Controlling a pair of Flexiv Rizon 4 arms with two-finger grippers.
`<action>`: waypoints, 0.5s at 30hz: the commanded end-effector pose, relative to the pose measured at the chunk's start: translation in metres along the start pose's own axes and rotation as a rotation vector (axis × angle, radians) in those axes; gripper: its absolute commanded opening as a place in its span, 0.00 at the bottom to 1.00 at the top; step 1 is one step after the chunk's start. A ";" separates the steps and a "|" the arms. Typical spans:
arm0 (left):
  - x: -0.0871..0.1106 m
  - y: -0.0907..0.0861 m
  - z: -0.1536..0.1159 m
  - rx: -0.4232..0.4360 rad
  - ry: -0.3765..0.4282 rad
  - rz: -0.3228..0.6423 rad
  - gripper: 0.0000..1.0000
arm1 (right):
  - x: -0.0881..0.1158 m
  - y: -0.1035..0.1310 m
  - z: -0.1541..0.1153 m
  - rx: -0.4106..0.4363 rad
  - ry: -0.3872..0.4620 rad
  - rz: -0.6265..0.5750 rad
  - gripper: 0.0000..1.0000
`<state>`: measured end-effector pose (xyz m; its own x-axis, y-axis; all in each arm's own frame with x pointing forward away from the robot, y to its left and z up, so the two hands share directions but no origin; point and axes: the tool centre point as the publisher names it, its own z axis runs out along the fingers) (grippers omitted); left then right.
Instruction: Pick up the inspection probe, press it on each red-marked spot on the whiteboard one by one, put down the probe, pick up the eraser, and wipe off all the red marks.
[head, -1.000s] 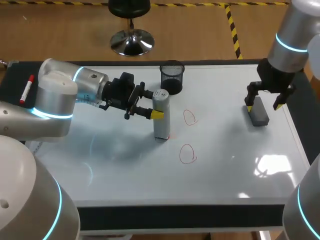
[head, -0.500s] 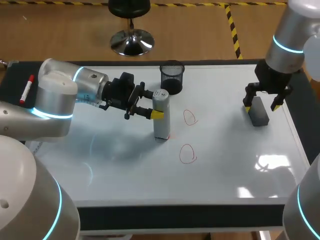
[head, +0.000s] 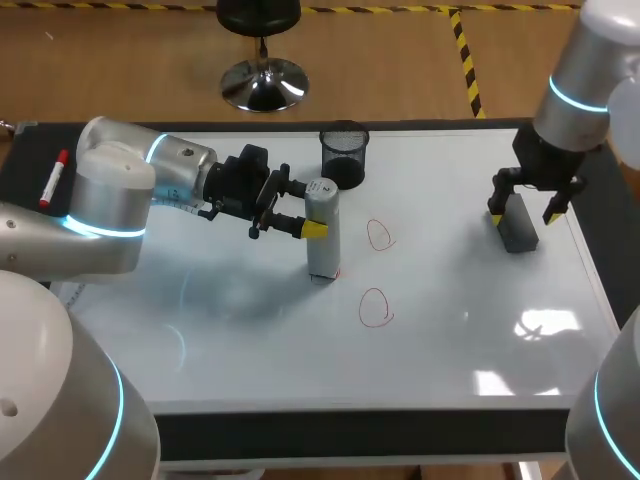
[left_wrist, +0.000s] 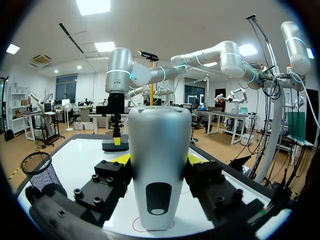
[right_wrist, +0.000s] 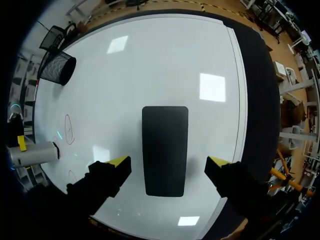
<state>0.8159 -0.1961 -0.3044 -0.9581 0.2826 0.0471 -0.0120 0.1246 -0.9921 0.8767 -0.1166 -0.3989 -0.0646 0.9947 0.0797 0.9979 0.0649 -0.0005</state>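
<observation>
The inspection probe (head: 322, 228) is kept upright on the whiteboard (head: 250, 330), clamped from two sides by the left gripper (head: 312, 209). Over the last second nothing has shifted here. Its foot is planted on a red mark (left_wrist: 136, 226), of which only a sliver is seen around the base. So the press on this spot is judged to be still in progress.

Two more red ovals, one (head: 379, 234) just beyond the probe and one (head: 376, 307) nearer the front edge, are left uncovered. They are taken to be waiting their turn, though whether either has already been pressed cannot be told.

The only movement is noted on the other side. The right gripper (head: 524, 214) has been lowered slightly, while the dark eraser (head: 519, 232) beneath it has not budged. Its fingers are spread wide, one on each side of the eraser, and nothing is gripped. The wrist view shows clear board between each yellow tip and the block. That descent is read as the approach to a pickup. The wiping stage is not yet begun.
</observation>
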 end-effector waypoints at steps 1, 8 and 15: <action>-0.002 0.008 0.001 0.002 0.002 0.001 0.00 | 0.000 0.002 0.003 -0.001 0.003 -0.002 1.00; -0.002 0.008 0.001 0.002 0.002 0.001 0.00 | 0.000 0.007 0.009 0.008 0.004 -0.003 1.00; -0.002 0.008 0.001 0.002 0.002 0.001 0.00 | 0.000 0.009 0.015 0.019 -0.002 0.001 1.00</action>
<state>0.8159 -0.1961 -0.3044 -0.9581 0.2826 0.0471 -0.0120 0.1246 -0.9921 0.8821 -0.1149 -0.4112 -0.0638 0.9950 0.0774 0.9978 0.0650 -0.0141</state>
